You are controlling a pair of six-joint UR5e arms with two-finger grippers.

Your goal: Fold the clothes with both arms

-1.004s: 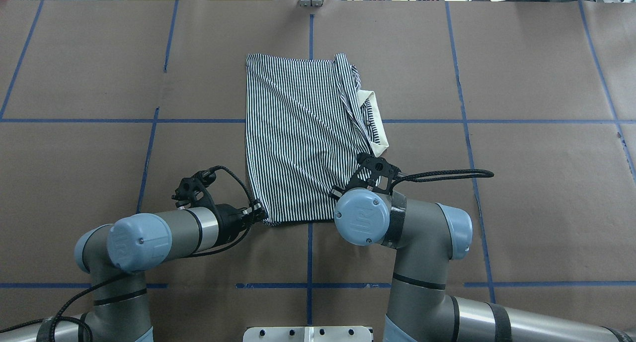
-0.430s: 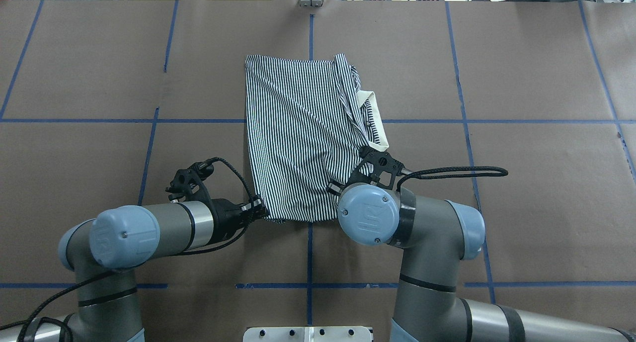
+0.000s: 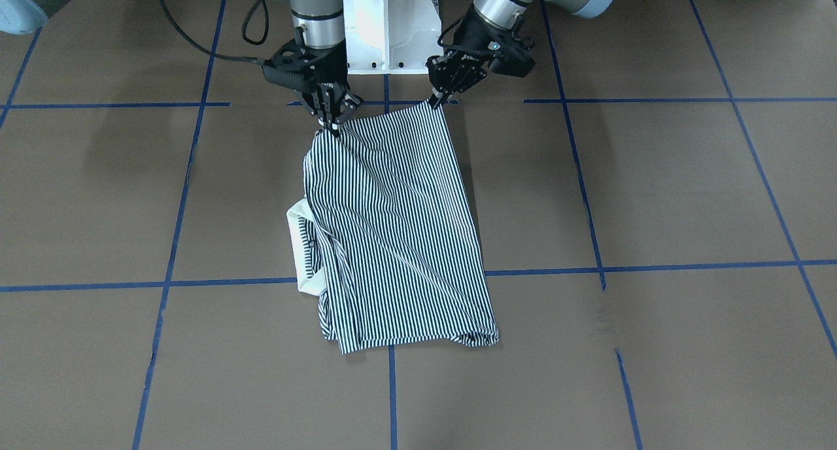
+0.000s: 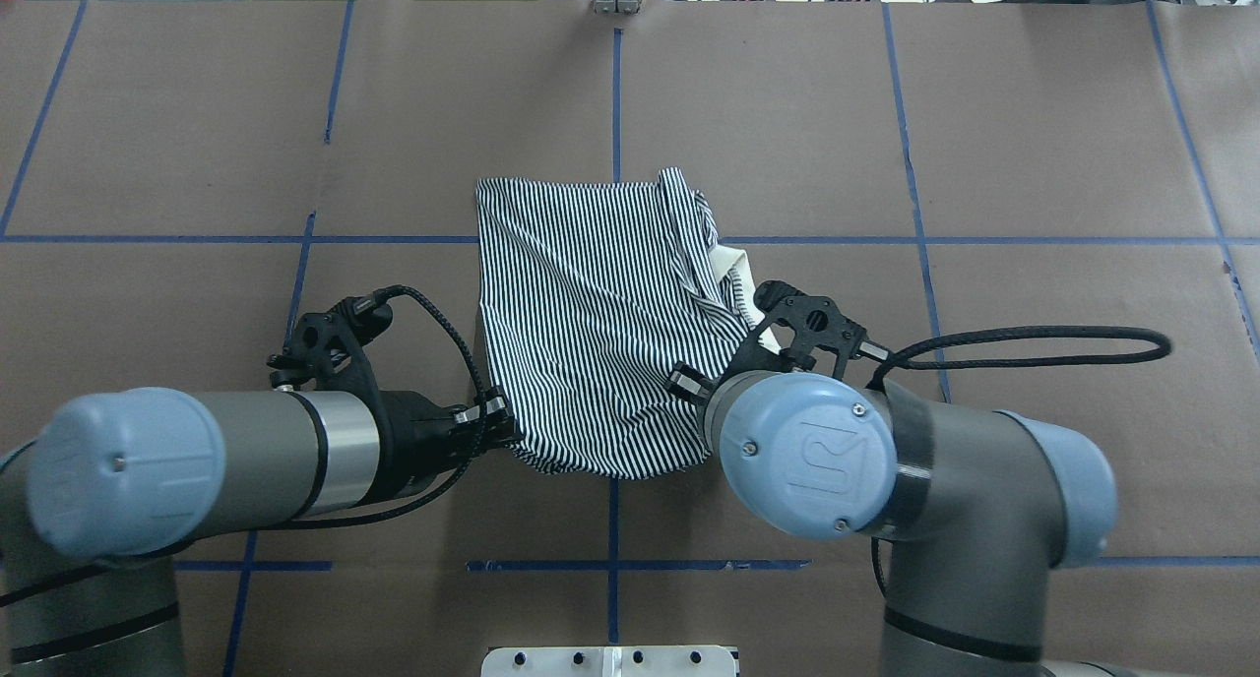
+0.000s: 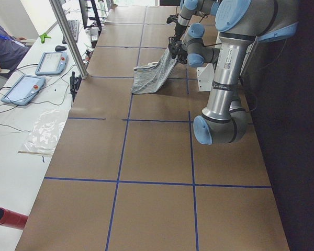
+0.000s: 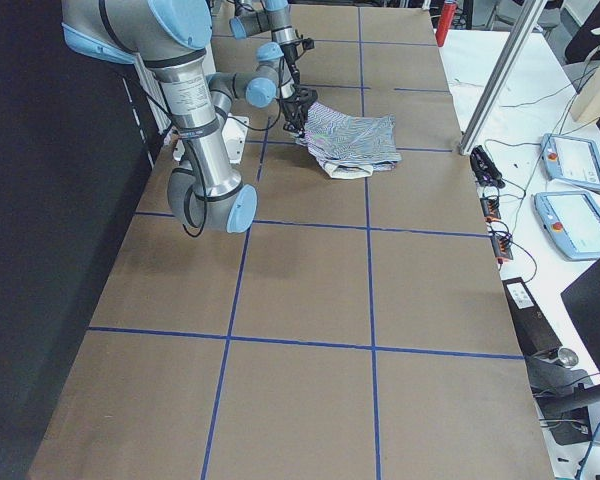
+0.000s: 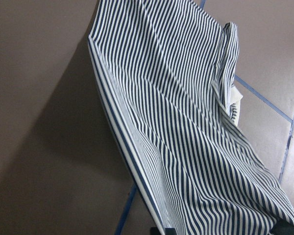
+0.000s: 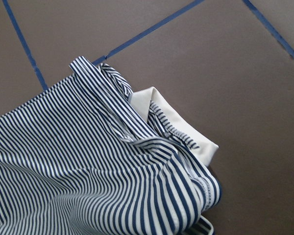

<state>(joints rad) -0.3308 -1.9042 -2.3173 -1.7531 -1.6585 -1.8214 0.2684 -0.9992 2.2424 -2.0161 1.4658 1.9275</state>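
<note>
change: I see the polo shirt [image 4: 600, 333] raised at its near edge, its far edge dragged nearer since a second ago.
left gripper [image 3: 437, 99]: pinching one near hem corner.
right gripper [image 3: 332, 120]: pinching the near corner at the collar end.
cloth: soft, creased thin stripes, sloping down to the middle of the brown table [image 4: 1034, 146], cream collar [image 3: 299, 241] on the right.

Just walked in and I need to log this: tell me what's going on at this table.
The robot is partway through folding. Its left gripper and right gripper are each shut on a near corner of a navy-and-white striped polo shirt. They hold that edge raised off the brown paper-covered table, while the far end lies on it. The shirt's cream collar sticks out on the robot's right.
</note>
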